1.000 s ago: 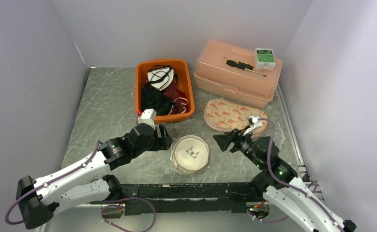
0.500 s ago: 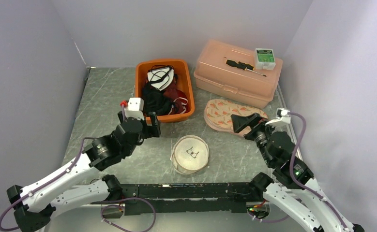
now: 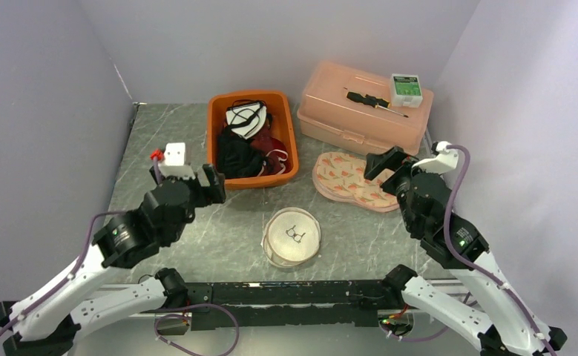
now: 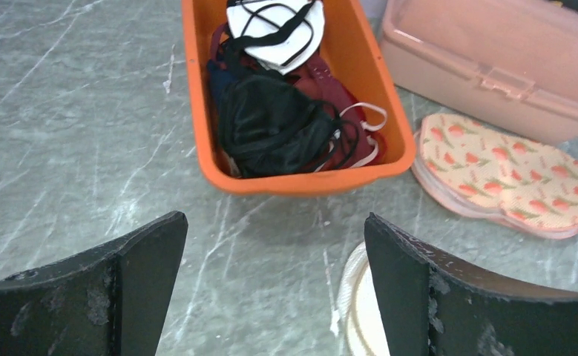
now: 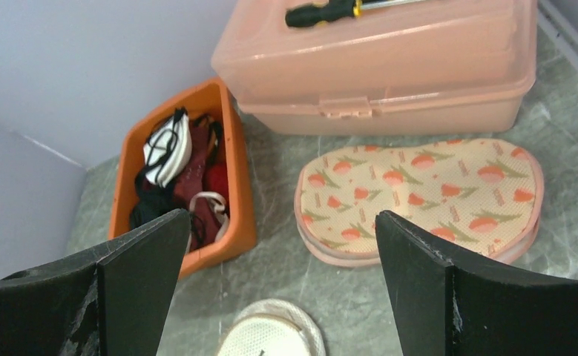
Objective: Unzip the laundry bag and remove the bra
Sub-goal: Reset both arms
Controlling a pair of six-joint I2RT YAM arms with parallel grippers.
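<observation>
- The laundry bag (image 3: pixel 351 180), going by its bra-like outline, is lying flat toward the right edge of the bench (image 3: pixel 167 133). It is just in front of the pink box (image 3: pixel 360 119) and beside the orange bin (image 3: pixel 213 141).
- It is looking soft, light and floppy, so it is likely to slide unless one hand pins it.
- The zip pull is not showing clearly. It is probably sitting along the rim seam, which would be the place to pinch.
- The left hand (image 3: pixel 213 187) is hovering wide open and empty by the bin's near-left corner.
- The right hand (image 3: pixel 383 162) is hovering wide open and empty over the bag's right end, pointing nearly level.
</observation>
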